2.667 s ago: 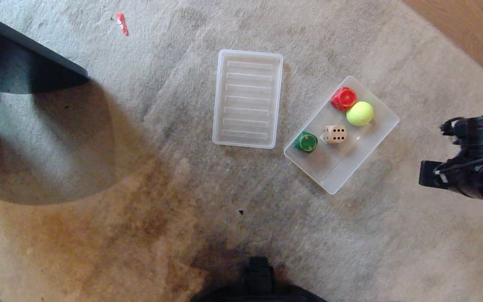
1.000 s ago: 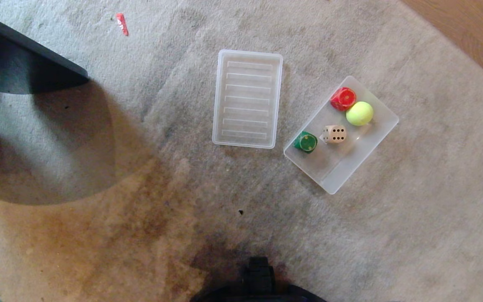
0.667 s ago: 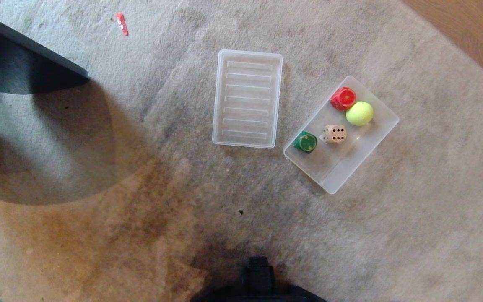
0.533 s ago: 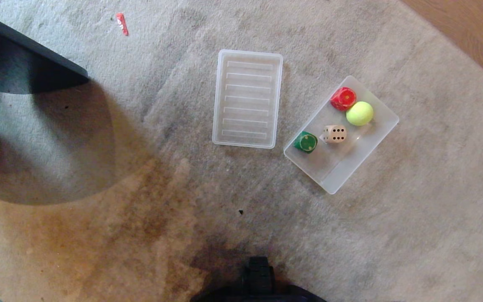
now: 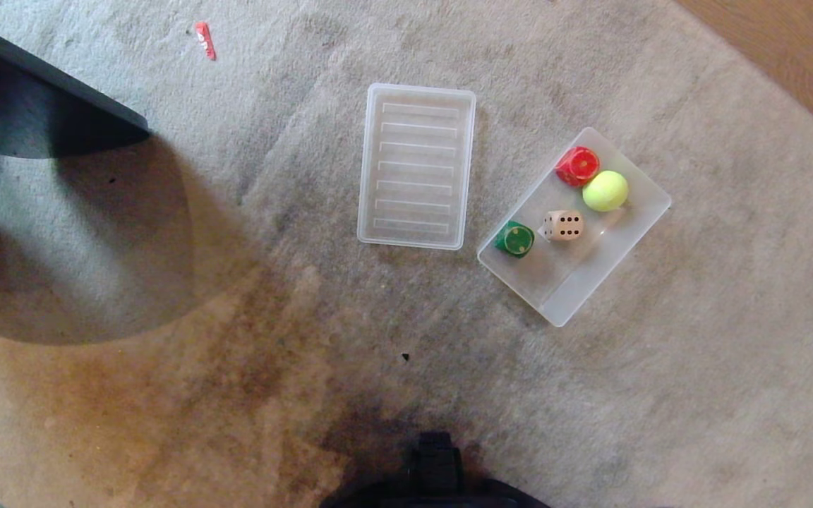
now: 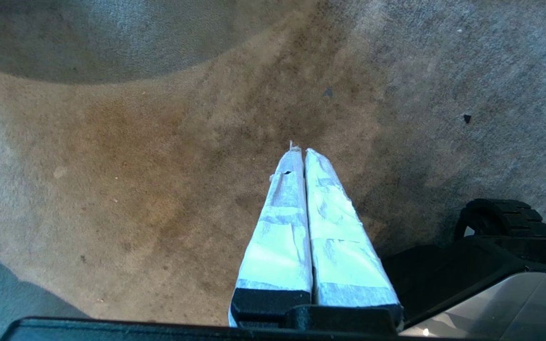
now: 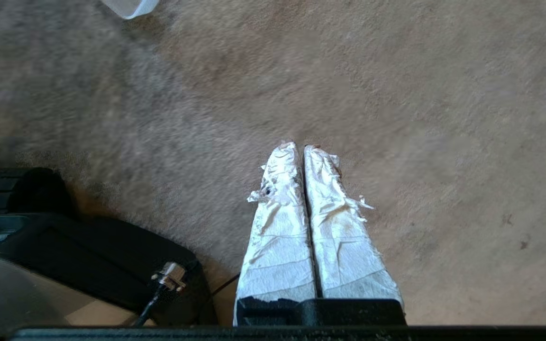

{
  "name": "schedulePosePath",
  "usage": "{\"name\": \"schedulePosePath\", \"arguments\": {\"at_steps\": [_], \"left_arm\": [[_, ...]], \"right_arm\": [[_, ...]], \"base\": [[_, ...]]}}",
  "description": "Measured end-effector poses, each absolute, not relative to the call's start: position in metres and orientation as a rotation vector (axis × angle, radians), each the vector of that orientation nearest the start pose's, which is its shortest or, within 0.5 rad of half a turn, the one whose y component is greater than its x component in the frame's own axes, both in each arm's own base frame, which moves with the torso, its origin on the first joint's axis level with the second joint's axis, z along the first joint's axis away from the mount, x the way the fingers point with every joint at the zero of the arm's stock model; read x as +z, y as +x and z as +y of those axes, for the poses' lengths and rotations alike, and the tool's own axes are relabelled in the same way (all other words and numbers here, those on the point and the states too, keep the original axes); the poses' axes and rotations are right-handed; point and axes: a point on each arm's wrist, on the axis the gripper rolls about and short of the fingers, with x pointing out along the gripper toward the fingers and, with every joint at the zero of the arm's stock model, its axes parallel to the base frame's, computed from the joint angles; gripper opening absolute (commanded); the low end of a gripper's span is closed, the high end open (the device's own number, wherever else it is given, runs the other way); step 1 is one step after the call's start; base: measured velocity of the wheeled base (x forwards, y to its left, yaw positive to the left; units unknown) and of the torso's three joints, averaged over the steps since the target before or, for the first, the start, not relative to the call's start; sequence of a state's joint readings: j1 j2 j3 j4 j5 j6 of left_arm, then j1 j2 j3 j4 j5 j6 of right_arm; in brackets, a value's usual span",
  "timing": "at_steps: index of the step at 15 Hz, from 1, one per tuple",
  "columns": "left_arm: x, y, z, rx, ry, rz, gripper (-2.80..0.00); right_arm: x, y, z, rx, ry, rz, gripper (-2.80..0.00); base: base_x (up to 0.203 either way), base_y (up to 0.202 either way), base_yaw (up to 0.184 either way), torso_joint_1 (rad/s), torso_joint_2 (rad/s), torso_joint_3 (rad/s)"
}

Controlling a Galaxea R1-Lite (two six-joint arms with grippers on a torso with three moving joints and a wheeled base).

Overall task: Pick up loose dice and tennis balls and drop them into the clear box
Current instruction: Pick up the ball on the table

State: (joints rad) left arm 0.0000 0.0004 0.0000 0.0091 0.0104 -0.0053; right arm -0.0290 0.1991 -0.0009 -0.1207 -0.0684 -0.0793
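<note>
Stained beige carpet (image 5: 251,395) meets wood flooring (image 5: 802,49); left gripper (image 6: 301,150) and right gripper (image 7: 300,147) closed, empty.

Ribbed lid (image 5: 416,166) flat on carpet (image 5: 237,395); red scrap (image 5: 205,40), perhaps wrapper.

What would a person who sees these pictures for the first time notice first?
The eye goes first to the clear box on the grey carpet, right of centre in the head view, holding a tennis ball, a red die, a beige die and a green die. Just to its left lies the flat ribbed lid. A large brown stain darkens the carpet nearer the robot.
</note>
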Motion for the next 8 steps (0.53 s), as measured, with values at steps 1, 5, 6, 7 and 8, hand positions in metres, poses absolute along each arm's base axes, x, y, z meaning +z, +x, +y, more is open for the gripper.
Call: {"name": "schedulePosePath", "arguments": {"at_steps": [1, 5, 6, 7, 8], "left_arm": [[0.0746, -0.0228, 0.0002, 0.01, -0.005, 0.009, -2.8], [0.0746, -0.0228, 0.0002, 0.01, -0.005, 0.009, -2.8], [0.0746, -0.0228, 0.0002, 0.01, -0.006, 0.009, -2.8], [0.0746, -0.0228, 0.0002, 0.01, -0.005, 0.01, -2.8], [0.0746, -0.0228, 0.0002, 0.01, -0.005, 0.01, -2.8]], "right_arm": [[0.0904, -0.0061, -0.0013, -0.09, -0.076, 0.081, -2.8], [0.0902, -0.009, -0.0012, -0.077, -0.048, 0.047, -2.8], [0.0899, -0.0107, -0.0011, -0.072, -0.041, 0.03, -2.8], [0.0896, -0.0126, -0.0008, -0.054, -0.037, 0.007, -2.8], [0.0897, -0.0151, -0.0001, -0.024, -0.035, -0.026, -2.8]], "base": [[0.0, 0.0, 0.0, 0.0, 0.0, 0.0], [0.0, 0.0, 0.0, 0.0, 0.0, 0.0], [0.0, 0.0, 0.0, 0.0, 0.0, 0.0], [0.0, 0.0, 0.0, 0.0, 0.0, 0.0], [0.0, 0.0, 0.0, 0.0, 0.0, 0.0]]}}
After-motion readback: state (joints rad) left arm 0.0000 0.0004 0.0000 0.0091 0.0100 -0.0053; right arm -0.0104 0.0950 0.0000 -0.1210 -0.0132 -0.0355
